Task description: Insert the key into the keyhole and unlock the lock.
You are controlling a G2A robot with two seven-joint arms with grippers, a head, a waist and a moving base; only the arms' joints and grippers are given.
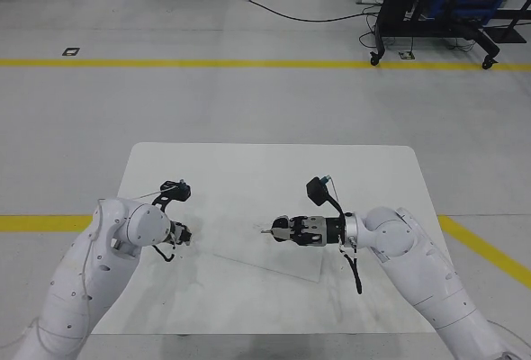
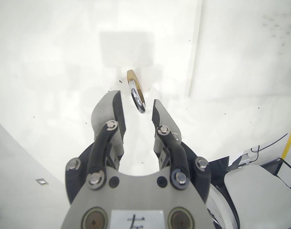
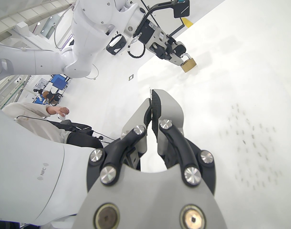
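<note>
My left gripper (image 2: 136,99) is partly open, holding nothing; the lock (image 2: 135,88) sits between its tips near the desk's (image 1: 247,171) left edge, shackle toward me, brass body pointing away. My right gripper (image 3: 152,96), pinched tight on the key (image 3: 150,92), aims it at the lock, well apart.

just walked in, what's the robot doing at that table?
The right gripper is shut on the key, whose blade sticks out past its tips over the white table. The left gripper is open, with its fingers either side of the shackle of the brass padlock, which rests on the table. Key and padlock are apart, and nothing is inserted yet.
</note>
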